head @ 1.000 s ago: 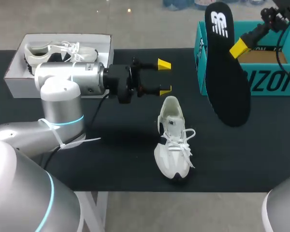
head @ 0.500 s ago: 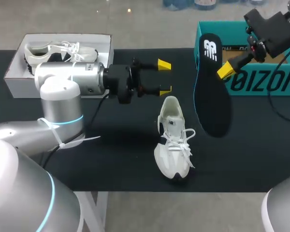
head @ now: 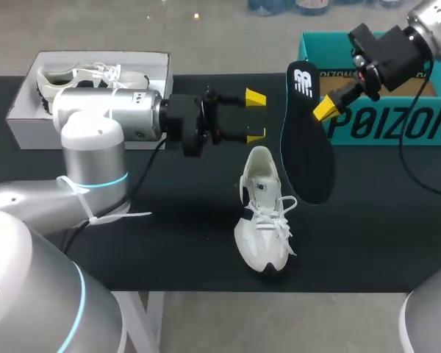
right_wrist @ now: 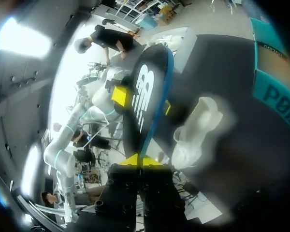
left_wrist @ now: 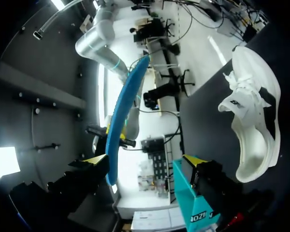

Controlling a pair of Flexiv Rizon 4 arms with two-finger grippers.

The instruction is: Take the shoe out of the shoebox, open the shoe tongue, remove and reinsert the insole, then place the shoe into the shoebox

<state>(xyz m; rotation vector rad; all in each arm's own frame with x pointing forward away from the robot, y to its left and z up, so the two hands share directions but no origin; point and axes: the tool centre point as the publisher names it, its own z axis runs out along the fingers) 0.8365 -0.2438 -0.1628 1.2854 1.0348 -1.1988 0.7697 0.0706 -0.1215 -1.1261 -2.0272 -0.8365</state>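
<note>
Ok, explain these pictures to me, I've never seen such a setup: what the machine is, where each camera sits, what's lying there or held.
This is a robot with two arms at a black table. The wide picture looks down from above and behind it. The two round ones come from a camera on each wrist, looking along the jaws. A white sneaker stands on the table. At the back are a white shoebox with a second sneaker in it and a teal shoebox. The right arm has its jaws shut on a black insole, held in the air beside the sneaker. The left arm has its jaws open and empty, near the sneaker's heel.
</note>
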